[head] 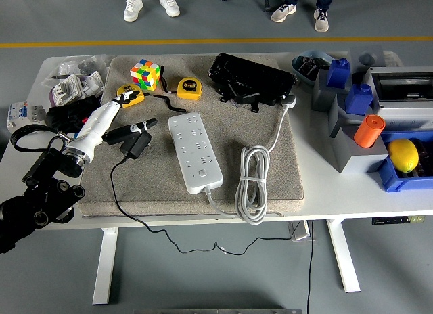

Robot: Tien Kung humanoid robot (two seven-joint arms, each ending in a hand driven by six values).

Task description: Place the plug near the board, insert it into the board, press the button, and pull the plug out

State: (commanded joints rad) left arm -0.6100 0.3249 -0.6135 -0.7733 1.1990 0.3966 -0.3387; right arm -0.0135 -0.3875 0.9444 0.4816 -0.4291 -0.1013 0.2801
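Note:
The black plug, with a thin black cord trailing off the table's front edge, sits tilted over the grey mat, left of the white power strip. My left hand comes in from the lower left, white with black fingers, and is open by the plug's top end. A gap of mat separates plug and strip. The strip's button is near its front end. Its white cable lies coiled to the right.
Behind the hand are a yellow tape measure, a Rubik's cube and a second tape measure. A black case lies at the back. Packets crowd the left; blue bins, an orange cylinder and a yellow ball stand right.

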